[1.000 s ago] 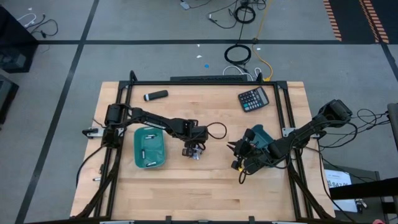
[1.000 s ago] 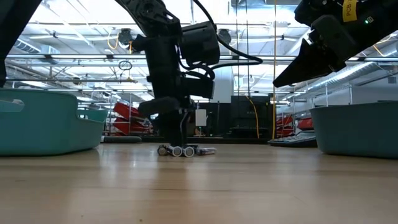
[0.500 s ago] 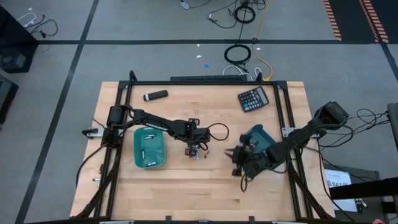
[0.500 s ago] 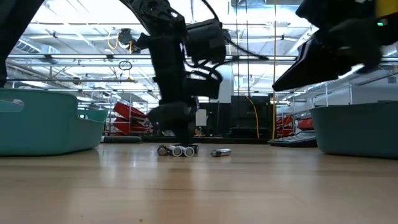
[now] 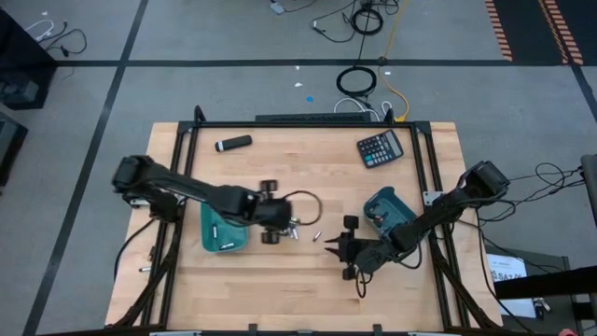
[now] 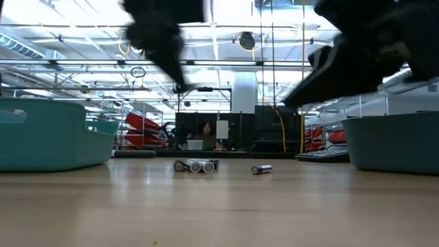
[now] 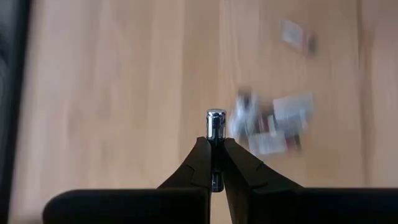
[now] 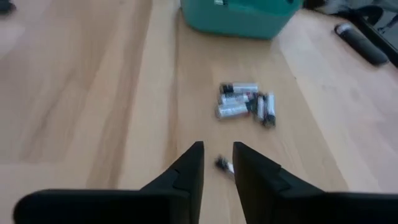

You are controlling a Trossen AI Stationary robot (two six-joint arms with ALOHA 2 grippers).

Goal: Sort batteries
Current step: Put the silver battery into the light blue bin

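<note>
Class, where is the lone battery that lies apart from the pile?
In the low view, the lone battery lies on the table just right of the battery pile, between the two teal bins.

pale wood-grain surface (image 5: 280,280), smooth; shiny metal battery (image 7: 216,122) in matt black left tool (image 7: 213,158); teal plastic bin (image 5: 210,217).

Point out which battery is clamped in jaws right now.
The upright silvery battery pinched in the left gripper; the others lie loose on the table or in a bin.
</note>
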